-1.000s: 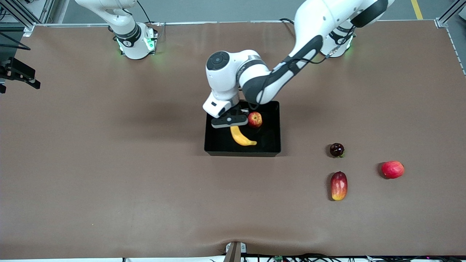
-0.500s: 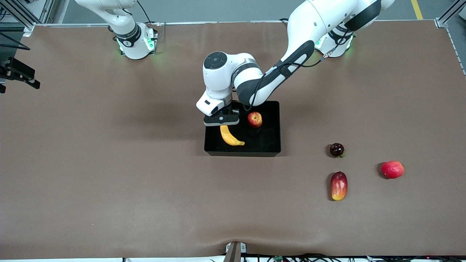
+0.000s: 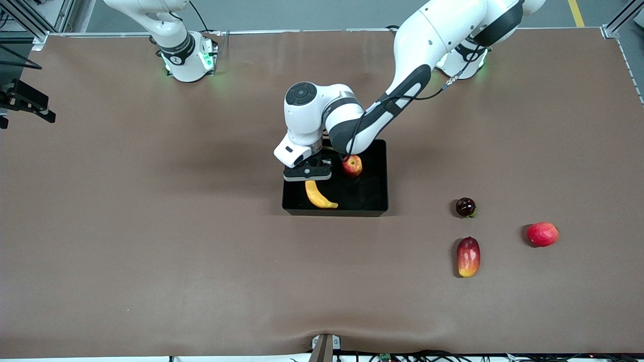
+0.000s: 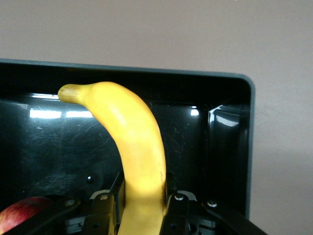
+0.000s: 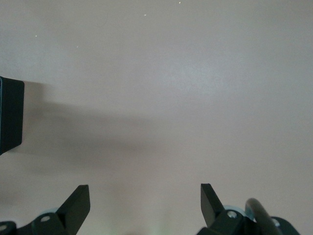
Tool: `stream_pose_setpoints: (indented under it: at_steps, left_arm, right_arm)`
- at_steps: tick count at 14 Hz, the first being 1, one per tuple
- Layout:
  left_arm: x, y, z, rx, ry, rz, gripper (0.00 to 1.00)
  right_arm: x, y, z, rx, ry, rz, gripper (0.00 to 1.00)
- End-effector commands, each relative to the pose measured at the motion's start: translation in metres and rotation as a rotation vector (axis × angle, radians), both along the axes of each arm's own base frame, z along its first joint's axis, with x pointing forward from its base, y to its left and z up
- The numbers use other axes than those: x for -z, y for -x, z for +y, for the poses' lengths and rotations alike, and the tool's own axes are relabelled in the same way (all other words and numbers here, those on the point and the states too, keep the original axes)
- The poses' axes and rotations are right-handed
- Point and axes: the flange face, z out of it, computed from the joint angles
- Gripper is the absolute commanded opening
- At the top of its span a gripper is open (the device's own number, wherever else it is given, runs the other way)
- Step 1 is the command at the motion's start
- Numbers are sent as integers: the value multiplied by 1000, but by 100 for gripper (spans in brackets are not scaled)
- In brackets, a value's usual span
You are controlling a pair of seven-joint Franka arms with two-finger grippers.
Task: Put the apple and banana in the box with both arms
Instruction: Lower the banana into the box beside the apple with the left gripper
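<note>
banana (image 3: 319, 195) over the box (image 3: 375, 207), clamped in left gripper (image 3: 307, 174); stem end hidden under gripper in front view, shown pinched in left wrist view (image 4: 139, 147) | apple (image 3: 352, 165) in the box, partly covered by the left arm | right gripper (image 5: 144, 203) spread apart over bare table (image 5: 171, 73), at left edge of front view

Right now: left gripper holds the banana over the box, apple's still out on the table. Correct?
Not quite. The apple is already in the box, as the front view shows. The rest holds: the left gripper is shut on the banana over the box.
</note>
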Motion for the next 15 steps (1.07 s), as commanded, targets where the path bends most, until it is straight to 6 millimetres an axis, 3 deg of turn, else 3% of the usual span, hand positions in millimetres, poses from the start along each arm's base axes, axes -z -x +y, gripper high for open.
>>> stream_pose_setpoints:
  at_steps: [1, 4, 7, 10, 12, 13, 14, 15]
  left_arm:
    - [16, 7, -12, 20, 2, -23, 0]
    - [41, 9, -10, 27, -11, -3, 0]
    - [48, 14, -14, 42, -2, -11, 0]
    - [49, 6, -7, 31, -8, -14, 13]
    - [51, 3, -4, 19, -11, -15, 36]
    - [51, 1, -2, 8, -10, -15, 54]
    - [51, -1, -1, 4, -9, -14, 83]
    - [45, -1, -2, 6, -4, -19, 100]
  right_arm:
    - [-2, -1, 0, 13, -14, 5, 100]
    - [-3, -1, 2, 8, -14, 4, 100]
    - [-1, -1, -1, 14, -14, 7, 100]
    - [-2, -1, 1, 11, -14, 5, 100]
    - [-2, -1, 2, 10, -14, 5, 100]
    - [-2, -1, 1, 11, -14, 5, 100]
    - [-2, -1, 0, 13, -14, 5, 100]
    - [-2, -1, 0, 13, -14, 5, 100]
